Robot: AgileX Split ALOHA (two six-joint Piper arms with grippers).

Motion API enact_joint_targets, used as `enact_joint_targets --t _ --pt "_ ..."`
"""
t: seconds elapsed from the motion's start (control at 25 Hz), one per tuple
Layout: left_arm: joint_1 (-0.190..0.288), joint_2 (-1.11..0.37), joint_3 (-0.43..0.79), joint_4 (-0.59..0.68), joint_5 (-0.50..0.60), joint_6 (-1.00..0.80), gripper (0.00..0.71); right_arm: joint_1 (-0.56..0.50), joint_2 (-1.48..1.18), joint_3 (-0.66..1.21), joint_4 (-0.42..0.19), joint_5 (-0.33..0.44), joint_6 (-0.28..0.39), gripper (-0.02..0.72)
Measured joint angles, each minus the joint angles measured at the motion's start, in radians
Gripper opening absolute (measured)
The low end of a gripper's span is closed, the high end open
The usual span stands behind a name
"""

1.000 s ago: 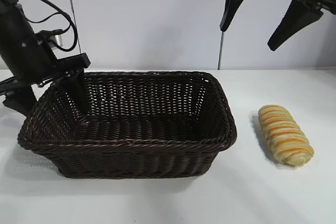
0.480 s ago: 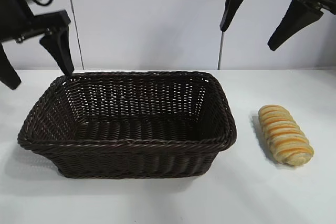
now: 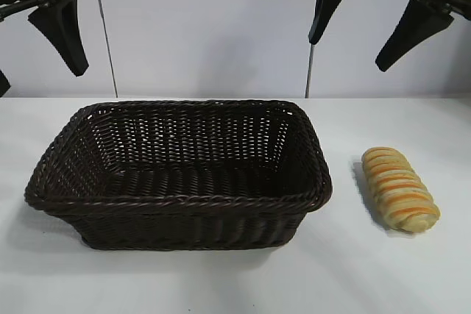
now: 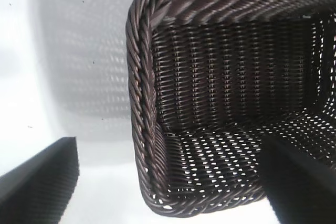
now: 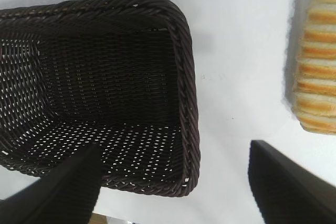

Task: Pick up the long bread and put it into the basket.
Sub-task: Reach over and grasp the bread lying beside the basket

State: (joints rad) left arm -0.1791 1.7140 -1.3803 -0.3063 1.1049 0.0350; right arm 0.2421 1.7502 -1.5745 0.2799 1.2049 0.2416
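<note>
The long bread (image 3: 399,189), golden-tan with pale and orange ridges, lies on the white table to the right of the basket (image 3: 184,202); its end also shows in the right wrist view (image 5: 317,61). The dark brown wicker basket has nothing in it. My left gripper (image 3: 40,82) hangs open and empty, high above the basket's left end (image 4: 137,77). My right gripper (image 3: 349,54) hangs open and empty, high above the basket's right end (image 5: 189,103) and the gap between basket and bread.
The white table (image 3: 368,270) has bare surface in front of the basket and around the bread. A pale wall with vertical seams (image 3: 221,27) stands behind.
My left gripper has risen from beside the basket's left wall to high above the table, staying open. The right gripper, basket and bread have not moved.
</note>
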Motion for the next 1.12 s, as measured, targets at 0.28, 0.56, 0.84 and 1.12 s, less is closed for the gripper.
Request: enact_joint_targets --t 0.28,0.56,0.84,1.12 --pt "0.0 0.0 0.0 0.005 0.005 0.0 0.668 0.0 0.0 0.0 0.0 0.001 0.0 0.559" --pt "0.0 0.0 0.0 -0.031 0.008 -0.035 0.668 0.0 0.0 0.0 0.0 0.001 0.0 0.559" --pt "-0.006 0.0 0.0 -0.083 -0.035 -0.094 0.668 0.0 0.0 0.0 0.0 0.001 0.0 0.559" --pt "-0.038 0.009 0.0 -0.094 -0.057 -0.12 0.668 0.0 0.0 0.0 0.0 0.001 0.0 0.559"
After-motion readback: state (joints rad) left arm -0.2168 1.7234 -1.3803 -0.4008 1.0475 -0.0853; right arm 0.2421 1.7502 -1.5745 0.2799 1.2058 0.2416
